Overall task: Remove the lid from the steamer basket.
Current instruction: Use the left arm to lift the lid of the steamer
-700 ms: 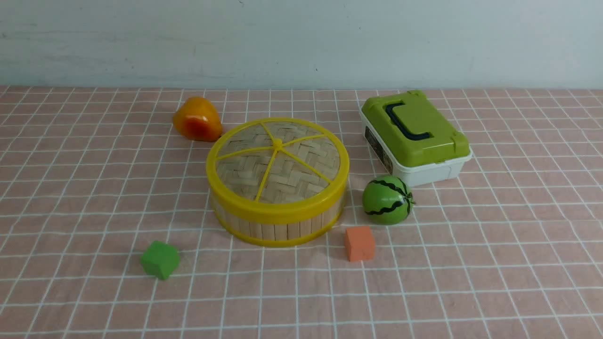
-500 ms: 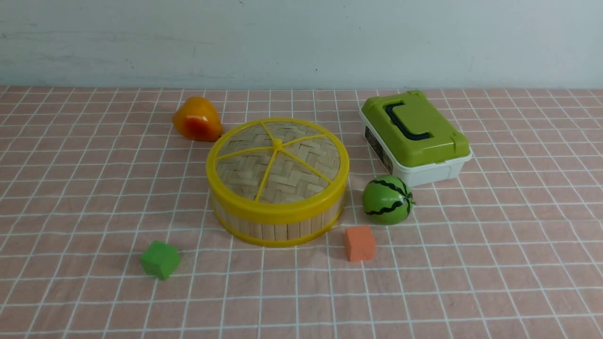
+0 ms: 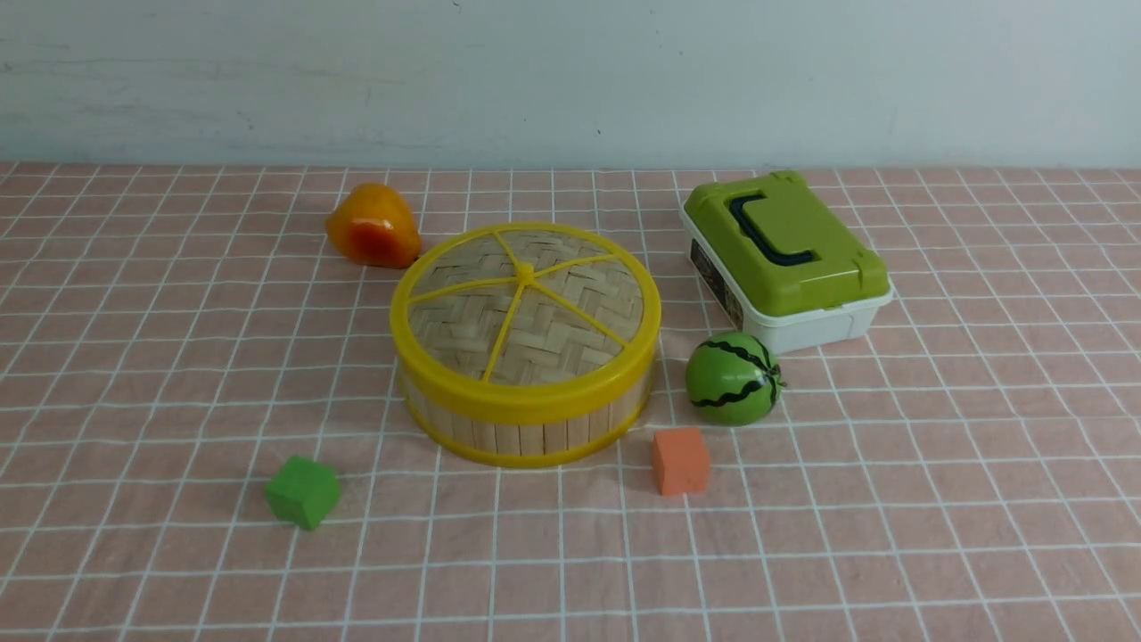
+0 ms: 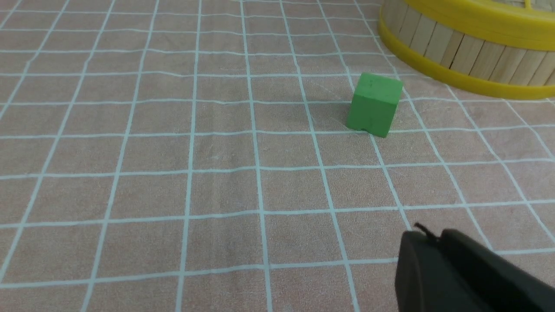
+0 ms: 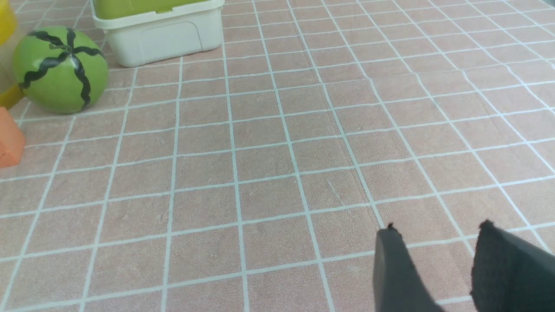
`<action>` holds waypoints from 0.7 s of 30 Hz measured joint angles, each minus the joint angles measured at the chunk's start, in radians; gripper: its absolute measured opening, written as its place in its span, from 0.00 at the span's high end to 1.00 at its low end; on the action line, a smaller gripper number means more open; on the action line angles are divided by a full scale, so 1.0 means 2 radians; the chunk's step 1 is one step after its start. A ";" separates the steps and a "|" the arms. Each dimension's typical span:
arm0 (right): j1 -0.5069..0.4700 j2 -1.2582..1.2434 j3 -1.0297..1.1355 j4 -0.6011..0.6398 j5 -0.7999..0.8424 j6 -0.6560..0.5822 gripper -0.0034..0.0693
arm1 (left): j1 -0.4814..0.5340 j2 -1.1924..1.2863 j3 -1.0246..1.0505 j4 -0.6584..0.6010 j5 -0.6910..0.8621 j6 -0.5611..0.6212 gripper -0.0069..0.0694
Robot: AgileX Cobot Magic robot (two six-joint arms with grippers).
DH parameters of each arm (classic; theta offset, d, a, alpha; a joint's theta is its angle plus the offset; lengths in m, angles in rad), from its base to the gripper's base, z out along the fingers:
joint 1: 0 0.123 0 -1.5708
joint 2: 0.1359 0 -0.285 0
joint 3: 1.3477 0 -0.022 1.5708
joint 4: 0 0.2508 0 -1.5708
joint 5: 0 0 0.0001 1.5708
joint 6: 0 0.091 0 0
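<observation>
The steamer basket (image 3: 526, 428) stands mid-table, a round tub of pale wooden slats with yellow rims. The lid (image 3: 526, 308), woven bamboo with a thick yellow rim and yellow spokes, sits closed on top of it. Neither arm shows in the front view. In the left wrist view the basket's slatted wall (image 4: 468, 52) is at a distance, and my left gripper (image 4: 427, 236) hangs over bare cloth, shut with nothing in it. My right gripper (image 5: 438, 229) is open over bare cloth, its fingers apart and empty, far from the basket.
A green cube (image 3: 303, 491) lies front left of the basket and an orange cube (image 3: 680, 460) front right. A toy watermelon (image 3: 733, 378) and a white box with a green lid (image 3: 784, 259) sit to the right. An orange-yellow fruit (image 3: 373, 226) is behind left.
</observation>
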 joint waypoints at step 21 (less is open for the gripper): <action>0.000 0.000 0.000 0.000 0.000 0.000 0.62 | 0.000 0.000 0.000 0.006 -0.018 0.000 0.83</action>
